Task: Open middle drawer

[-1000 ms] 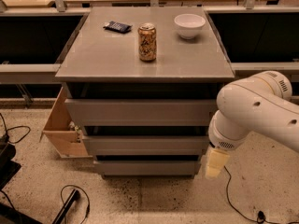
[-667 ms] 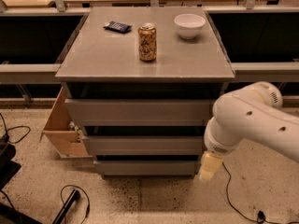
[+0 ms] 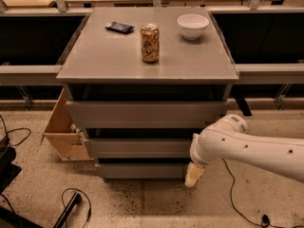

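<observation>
Wooden box (image 3: 61, 134) is sitting just left of the middle drawer (image 3: 137, 147), which is lying with its long side running left-to-right and its flat front facing the camera, between the other two fronts. The gripper (image 3: 194, 175) is hanging just below the drawer's right end. Can't tell whether its jaws are open.

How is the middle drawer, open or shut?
Shut: the middle drawer shows only its front, no inside. The gripper hangs at the right end of the lowest drawer.
</observation>
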Robot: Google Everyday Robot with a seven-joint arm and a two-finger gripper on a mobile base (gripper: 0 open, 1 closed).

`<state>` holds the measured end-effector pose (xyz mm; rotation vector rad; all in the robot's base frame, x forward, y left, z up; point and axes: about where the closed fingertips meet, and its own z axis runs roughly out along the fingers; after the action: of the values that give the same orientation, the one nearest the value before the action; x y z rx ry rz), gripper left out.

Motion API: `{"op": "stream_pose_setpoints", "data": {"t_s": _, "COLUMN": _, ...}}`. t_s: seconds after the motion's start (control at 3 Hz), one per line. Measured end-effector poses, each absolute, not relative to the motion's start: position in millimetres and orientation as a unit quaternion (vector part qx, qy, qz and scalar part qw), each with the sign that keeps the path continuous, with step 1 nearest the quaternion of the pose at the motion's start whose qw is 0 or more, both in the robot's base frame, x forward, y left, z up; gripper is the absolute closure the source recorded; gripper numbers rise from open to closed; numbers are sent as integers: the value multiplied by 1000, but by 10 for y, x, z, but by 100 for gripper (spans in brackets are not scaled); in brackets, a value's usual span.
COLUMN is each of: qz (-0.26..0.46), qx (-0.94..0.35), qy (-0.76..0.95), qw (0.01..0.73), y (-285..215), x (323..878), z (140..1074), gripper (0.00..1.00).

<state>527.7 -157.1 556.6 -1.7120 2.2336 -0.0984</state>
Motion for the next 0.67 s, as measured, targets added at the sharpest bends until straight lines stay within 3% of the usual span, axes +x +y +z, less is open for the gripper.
{"op": "stream_pose_setpoints", "data": {"t_s": 0.67, "qz": -40, "qx": -617, "qy": 770, "qw": 155, "y": -1449, "x": 5794, "z": 4916, "gripper": 0}}
